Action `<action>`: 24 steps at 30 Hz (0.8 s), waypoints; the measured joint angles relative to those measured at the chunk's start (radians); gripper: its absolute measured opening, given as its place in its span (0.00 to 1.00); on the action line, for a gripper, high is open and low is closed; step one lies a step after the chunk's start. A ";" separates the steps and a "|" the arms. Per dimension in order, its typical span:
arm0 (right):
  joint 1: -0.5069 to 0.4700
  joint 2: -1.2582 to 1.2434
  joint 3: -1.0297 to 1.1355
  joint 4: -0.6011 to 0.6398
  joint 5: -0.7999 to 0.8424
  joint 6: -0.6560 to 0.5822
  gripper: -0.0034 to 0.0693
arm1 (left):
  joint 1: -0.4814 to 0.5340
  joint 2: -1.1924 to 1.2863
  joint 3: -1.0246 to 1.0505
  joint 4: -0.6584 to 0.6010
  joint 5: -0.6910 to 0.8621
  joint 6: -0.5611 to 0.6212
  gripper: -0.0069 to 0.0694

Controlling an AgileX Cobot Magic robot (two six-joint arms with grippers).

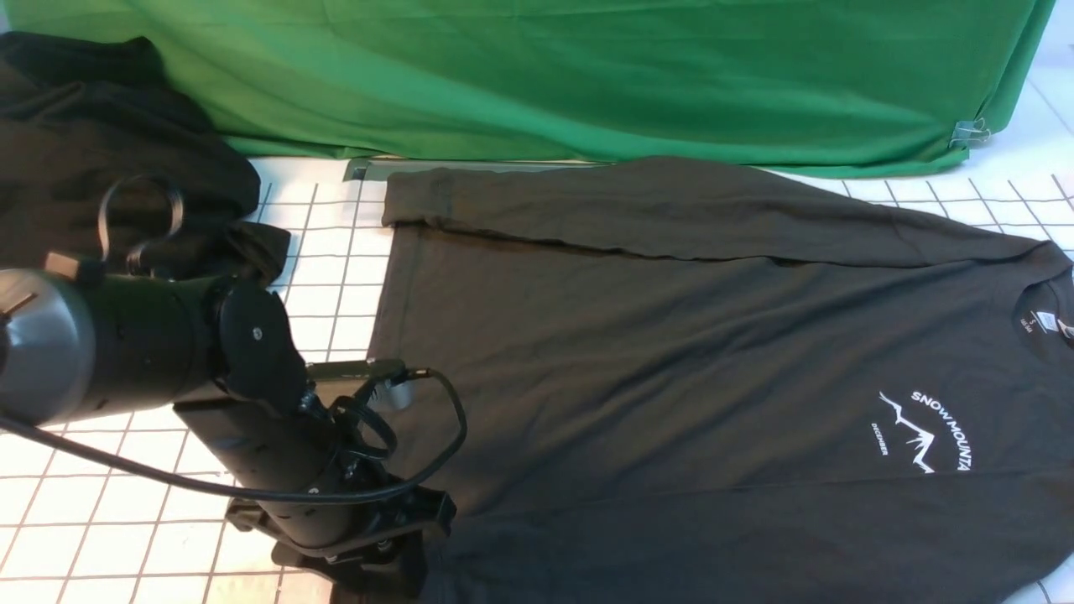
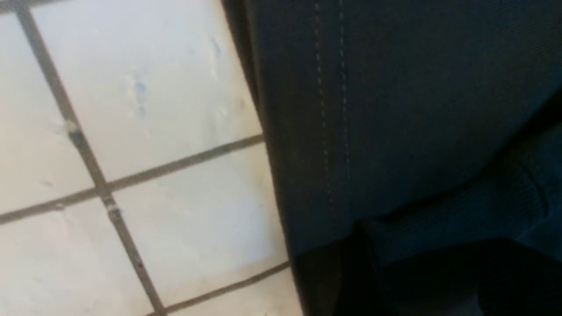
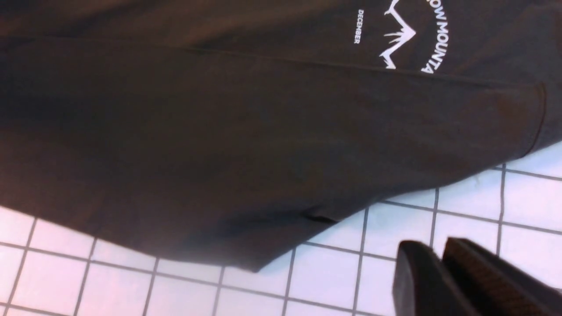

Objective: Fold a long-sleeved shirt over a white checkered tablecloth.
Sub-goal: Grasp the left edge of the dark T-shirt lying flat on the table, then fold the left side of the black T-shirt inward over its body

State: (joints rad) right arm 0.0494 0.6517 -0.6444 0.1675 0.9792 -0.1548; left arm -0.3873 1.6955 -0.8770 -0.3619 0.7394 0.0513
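**Sleeves laid in, cross fold not yet made**

The right fingers (image 3: 483,281) are seen all but pressed together, with only a thin slit between them and nothing pinched; they are held over bare squares of the white checkered tablecloth (image 1: 336,252), just beside the shirt's near edge. The state of the left fingers cannot be told, since they are hidden under the left arm's wrist (image 1: 352,528) and lost against dark cloth. That wrist is lowered at the near corner of the hem (image 2: 329,109), where a double line of stitching is shown next to the grid.

The long-sleeved shirt (image 1: 671,352) is spread flat on the surface, hem toward the robot's left and collar toward its right (the neck label (image 1: 1045,320) is shown there). The far sleeve (image 1: 671,210) is laid in along the body. The near sleeve (image 3: 307,114) appears laid in as well, and the logo (image 1: 927,432) is partly covered by it.

The sleeve folds are therefore judged done. No fold of hem to collar is visible, so the body is judged left to be folded across. A black heap of cloth (image 1: 101,151) is left at the far left, before the green cloth (image 1: 587,75).
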 joint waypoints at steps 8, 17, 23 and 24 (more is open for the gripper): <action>0.000 0.000 0.000 0.000 -0.002 0.000 0.18 | 0.000 0.002 -0.002 -0.002 -0.020 0.000 0.57; 0.000 0.000 0.000 0.000 -0.002 0.000 0.20 | 0.000 0.010 -0.002 -0.021 -0.051 0.012 0.20; 0.000 0.000 0.000 0.000 -0.002 0.000 0.21 | 0.000 -0.048 -0.026 -0.022 0.006 0.046 0.12; 0.000 0.000 0.000 0.000 -0.002 0.000 0.22 | 0.000 -0.070 -0.044 -0.022 0.026 0.048 0.12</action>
State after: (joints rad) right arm 0.0494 0.6517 -0.6444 0.1675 0.9773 -0.1548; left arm -0.3873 1.6254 -0.9205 -0.3843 0.7650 0.0989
